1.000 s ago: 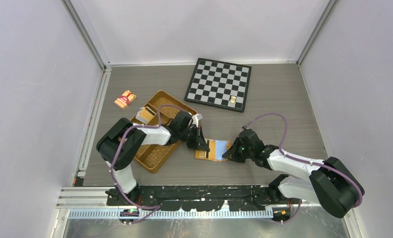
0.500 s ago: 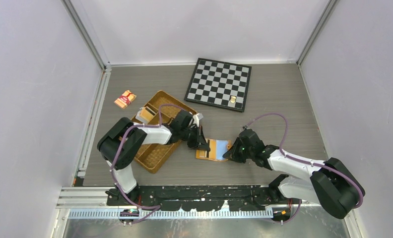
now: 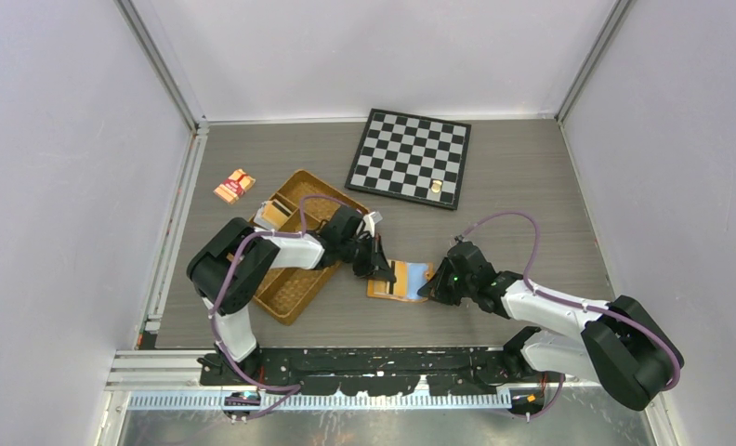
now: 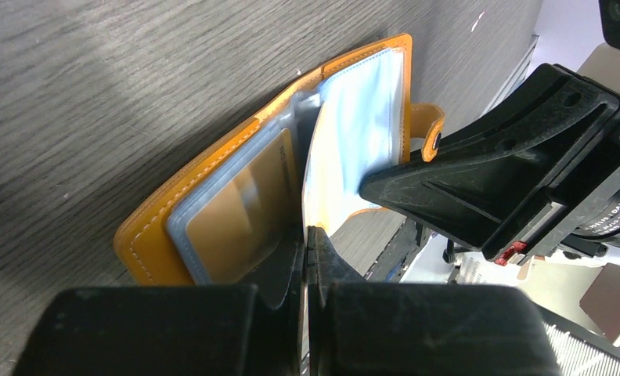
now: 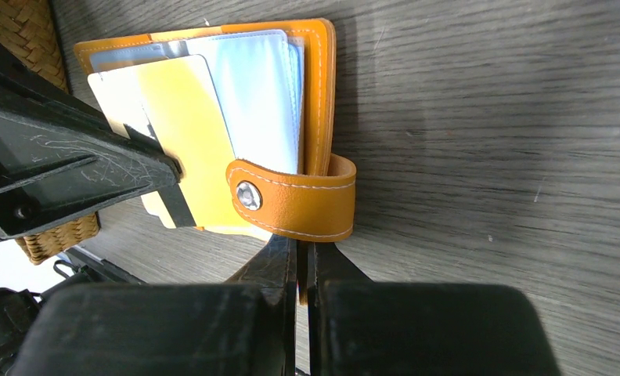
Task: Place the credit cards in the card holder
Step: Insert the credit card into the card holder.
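Note:
The orange card holder [image 3: 400,282] [image 5: 322,94] lies open on the table between my two grippers, its clear sleeves [image 4: 236,204] showing. My left gripper [image 4: 308,235] [image 3: 378,269] is shut on the near edge of a credit card [image 4: 358,117]. That card is pale on one face and yellowish with a dark stripe [image 5: 178,129] on the other. It stands tilted over the sleeves; whether its far end is inside one I cannot tell. My right gripper [image 5: 300,249] [image 3: 431,286] is shut on the holder's edge, beside the snap strap [image 5: 303,200].
A brown woven tray [image 3: 290,295] sits just left of the left gripper, under that arm, with a small item [image 3: 273,216] in it. A chessboard [image 3: 409,156] with a small gold piece [image 3: 436,188] lies behind. A red-and-tan packet [image 3: 235,186] is at far left.
My left gripper has edged slightly right with the card, further over the open holder. The right arm and the holder have stayed put.

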Controlling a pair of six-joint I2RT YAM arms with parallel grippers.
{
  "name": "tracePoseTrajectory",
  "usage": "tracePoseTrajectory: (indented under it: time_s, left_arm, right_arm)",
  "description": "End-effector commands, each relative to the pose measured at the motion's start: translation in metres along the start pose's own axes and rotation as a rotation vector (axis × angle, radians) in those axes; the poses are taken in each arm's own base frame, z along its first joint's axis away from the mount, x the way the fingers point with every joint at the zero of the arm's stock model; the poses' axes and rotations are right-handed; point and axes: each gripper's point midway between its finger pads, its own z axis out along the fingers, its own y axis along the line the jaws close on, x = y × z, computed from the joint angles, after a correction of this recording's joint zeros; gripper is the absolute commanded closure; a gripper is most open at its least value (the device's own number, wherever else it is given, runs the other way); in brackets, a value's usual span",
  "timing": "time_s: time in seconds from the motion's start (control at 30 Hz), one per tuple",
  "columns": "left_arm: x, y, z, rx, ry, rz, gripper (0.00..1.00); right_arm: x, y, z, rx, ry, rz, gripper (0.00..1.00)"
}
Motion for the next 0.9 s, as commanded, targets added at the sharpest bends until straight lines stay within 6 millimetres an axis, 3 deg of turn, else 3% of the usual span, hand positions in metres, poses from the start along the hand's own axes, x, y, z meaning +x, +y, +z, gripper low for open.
tracePoseTrajectory:
  time_s: [0.0,0.47,0.87]
  left_arm:
    - [-0.003,0.011,0.010,-0.058,-0.027,0.009,1.00]
    - [-0.004,0.025,-0.015,-0.140,-0.032,0.044,1.00]
    - [0.009,0.027,-0.014,-0.133,0.036,0.027,1.00]
  right_arm:
    - [0.006,-0.037,0.000,0.149,0.008,-0.029,1.00]
    - [0.005,-0.040,-0.002,0.167,0.000,-0.031,1.00]
    - [0.006,-0.039,0.000,0.169,0.011,-0.030,1.00]
